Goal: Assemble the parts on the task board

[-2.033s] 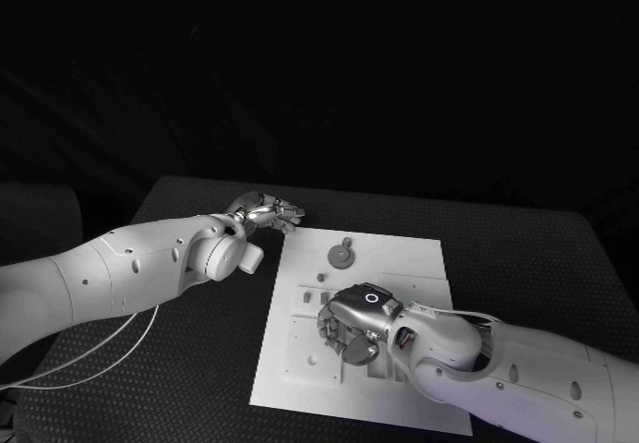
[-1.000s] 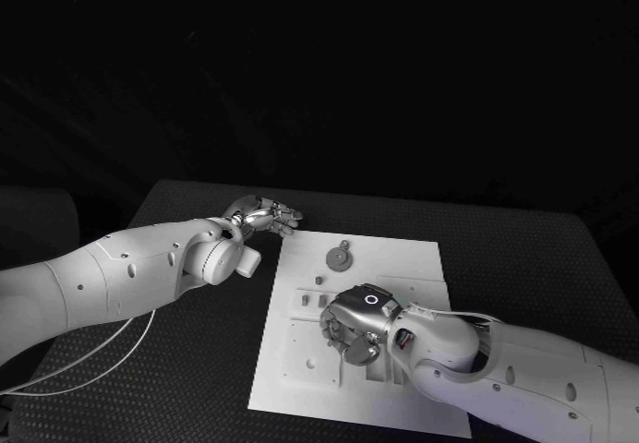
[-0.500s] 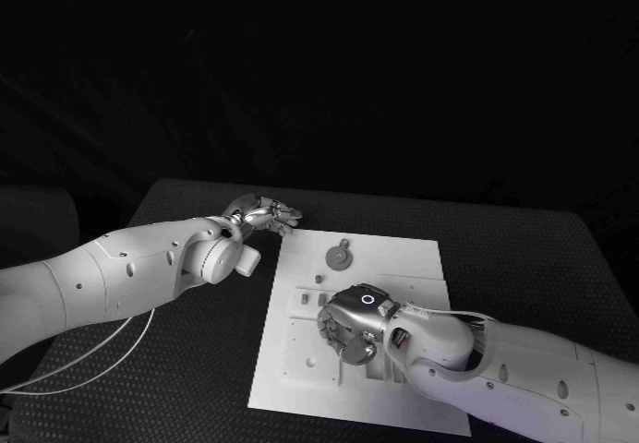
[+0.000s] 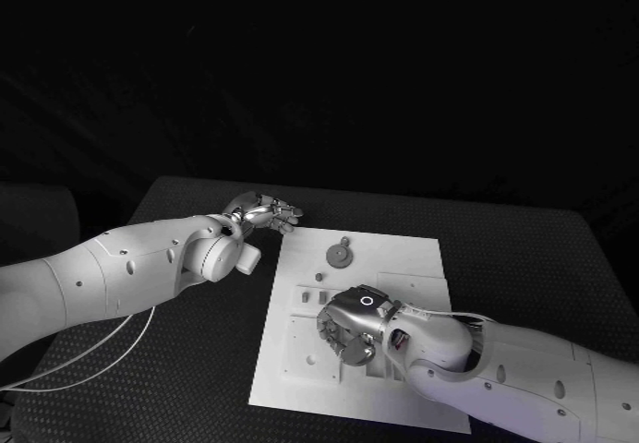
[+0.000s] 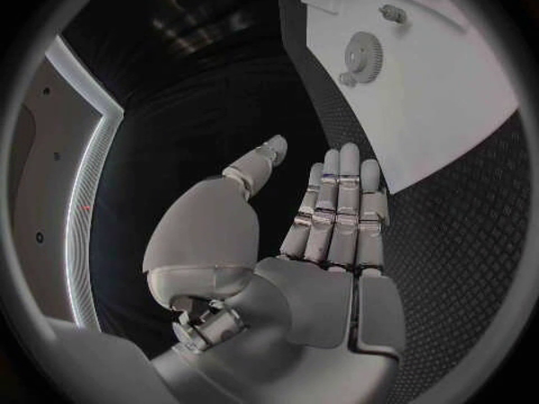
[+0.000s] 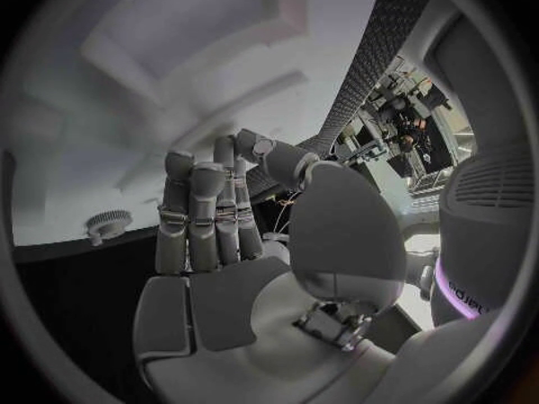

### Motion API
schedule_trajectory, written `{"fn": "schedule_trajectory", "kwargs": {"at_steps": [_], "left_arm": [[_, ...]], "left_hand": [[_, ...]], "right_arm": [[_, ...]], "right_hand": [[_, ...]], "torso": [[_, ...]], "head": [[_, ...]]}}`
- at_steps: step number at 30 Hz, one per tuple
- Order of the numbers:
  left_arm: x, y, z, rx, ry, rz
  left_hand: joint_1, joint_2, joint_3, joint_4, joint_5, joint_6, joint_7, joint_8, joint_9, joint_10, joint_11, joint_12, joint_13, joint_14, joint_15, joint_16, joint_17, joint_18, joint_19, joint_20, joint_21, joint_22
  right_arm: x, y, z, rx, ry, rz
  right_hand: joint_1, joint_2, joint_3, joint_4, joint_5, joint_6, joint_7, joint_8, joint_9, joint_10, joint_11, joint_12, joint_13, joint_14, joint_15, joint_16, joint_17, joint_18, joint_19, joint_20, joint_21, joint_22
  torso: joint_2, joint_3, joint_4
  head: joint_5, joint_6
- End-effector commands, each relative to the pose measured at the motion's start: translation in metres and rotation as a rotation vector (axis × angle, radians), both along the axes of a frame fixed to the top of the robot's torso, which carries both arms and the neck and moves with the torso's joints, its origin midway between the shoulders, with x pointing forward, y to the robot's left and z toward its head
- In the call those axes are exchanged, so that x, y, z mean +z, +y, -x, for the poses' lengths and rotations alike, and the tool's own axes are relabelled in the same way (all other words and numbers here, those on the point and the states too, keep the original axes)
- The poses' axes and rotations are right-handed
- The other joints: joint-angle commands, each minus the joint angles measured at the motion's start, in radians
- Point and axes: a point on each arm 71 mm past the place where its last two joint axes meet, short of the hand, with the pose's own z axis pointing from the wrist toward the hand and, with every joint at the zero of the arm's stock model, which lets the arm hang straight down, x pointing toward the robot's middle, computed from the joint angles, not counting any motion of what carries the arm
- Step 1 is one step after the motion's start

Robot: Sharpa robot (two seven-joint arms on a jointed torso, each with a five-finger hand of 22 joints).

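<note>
Black table; right hand edged lower on task board.

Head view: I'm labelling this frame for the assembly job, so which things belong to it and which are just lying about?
Part of the job:
task board
gear part lying on it
right hand, over the board
left hand, open, off the board's far corner

Just there:
black table
white cable under the left arm

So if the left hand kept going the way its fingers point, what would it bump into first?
Probably nothing on the task board. The left hand is open, off the far left corner of the task board. In the left wrist view its fingers point past the board's edge, over bare black table. Depth is hard to judge.
</note>
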Motion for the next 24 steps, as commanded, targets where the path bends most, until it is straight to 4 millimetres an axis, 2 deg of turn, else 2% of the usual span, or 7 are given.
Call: {"fn": "schedule_trajectory", "kwargs": {"at_steps": [1, 7, 10, 13, 19, 24], "left_arm": [[0.001, -0.003, 0.000, -0.017, 0.002, 0.011], [0.001, -0.001, 0.000, -0.014, 0.002, 0.010], [0.001, -0.001, 0.000, -0.013, 0.001, 0.010], [0.001, 0.000, 0.000, -0.011, 0.002, 0.009], [0.001, 0.002, 0.001, -0.007, 0.002, 0.008], [0.001, 0.003, 0.000, -0.006, 0.002, 0.007]], "left_hand": [[-0.007, 0.003, -0.002, 0.004, -0.003, -0.007, -0.001, 0.005, -0.001, -0.007, -0.002, 0.004, -0.001, 0.006, 0.000, -0.004, 0.001, 0.010, 0.009, 0.000, -0.006, 0.001], [-0.008, 0.003, -0.003, 0.004, -0.003, -0.008, -0.001, 0.005, -0.001, -0.008, -0.002, 0.004, -0.001, 0.006, 0.000, -0.005, 0.003, 0.010, 0.009, 0.000, -0.006, 0.002], [-0.008, 0.003, -0.003, 0.004, -0.004, -0.008, -0.001, 0.005, -0.002, -0.008, -0.001, 0.004, -0.001, 0.006, 0.000, -0.006, 0.003, 0.010, 0.009, 0.000, -0.007, 0.002], [-0.008, 0.002, -0.003, 0.004, -0.004, -0.009, -0.001, 0.005, -0.002, -0.008, -0.001, 0.004, -0.001, 0.006, 0.000, -0.006, 0.004, 0.010, 0.009, 0.000, -0.007, 0.002], [-0.008, 0.002, -0.003, 0.005, -0.004, -0.009, -0.001, 0.005, -0.002, -0.008, -0.001, 0.004, -0.002, 0.006, 0.000, -0.007, 0.004, 0.010, 0.009, 0.000, -0.007, 0.002], [-0.008, 0.002, -0.003, 0.005, -0.004, -0.010, -0.001, 0.005, -0.002, -0.009, -0.001, 0.004, -0.002, 0.005, 0.001, -0.008, 0.005, 0.010, 0.009, 0.000, -0.007, 0.002]], "right_arm": [[-0.010, -0.004, 0.002, -0.008, 0.045, 0.029], [-0.010, -0.008, -0.001, -0.031, 0.050, 0.007], [-0.009, -0.010, -0.001, -0.035, 0.050, -0.003], [-0.008, -0.014, 0.000, -0.036, 0.050, -0.008], [-0.003, -0.021, 0.000, -0.047, 0.035, -0.018], [0.004, -0.025, -0.003, -0.058, 0.008, -0.034]], "right_hand": [[-0.005, 0.004, -0.001, -0.005, 0.005, 0.000, 0.003, 0.003, 0.001, -0.001, 0.006, -0.005, -0.002, -0.005, -0.004, 0.001, 0.000, 0.013, -0.007, -0.005, 0.006, 0.021], [-0.028, -0.034, -0.015, 0.001, 0.004, -0.058, 0.028, -0.032, -0.011, -0.058, 0.030, -0.040, -0.015, -0.031, 0.020, -0.016, -0.008, 0.013, -0.036, 0.007, 0.008, 0.023], [-0.053, -0.039, -0.073, -0.032, 0.005, -0.120, 0.056, -0.064, -0.022, -0.119, 0.054, -0.071, -0.028, -0.056, 0.041, -0.016, -0.007, 0.012, -0.063, 0.015, 0.010, 0.024], [-0.071, -0.041, -0.113, -0.053, 0.007, -0.160, 0.073, -0.082, -0.027, -0.165, 0.070, -0.074, -0.038, -0.084, 0.058, -0.012, -0.004, 0.012, -0.088, 0.026, 0.012, 0.024], [-0.097, -0.042, -0.165, -0.080, 0.014, -0.205, 0.091, -0.103, -0.037, -0.220, 0.088, -0.075, -0.050, -0.123, 0.075, -0.009, -0.003, 0.010, -0.128, 0.040, 0.010, 0.024], [-0.094, -0.043, -0.170, -0.079, 0.013, -0.210, 0.093, -0.104, -0.038, -0.227, 0.090, -0.072, -0.052, -0.129, 0.078, -0.005, -0.003, 0.012, -0.133, 0.042, 0.012, 0.023]], "torso": [[0.000, 0.0003, -0.0012], [0.000, 0.0005, -0.0007], [0.000, 0.0007, -0.0004], [0.000, 0.0007, -0.0004], [0.000, 0.0010, -0.0009], [-0.001, 0.0015, -0.0010]], "head": [[0.000, 0.000], [-0.002, 0.002], [-0.002, 0.002], [-0.002, 0.002], [-0.001, 0.003], [-0.003, 0.006]]}}
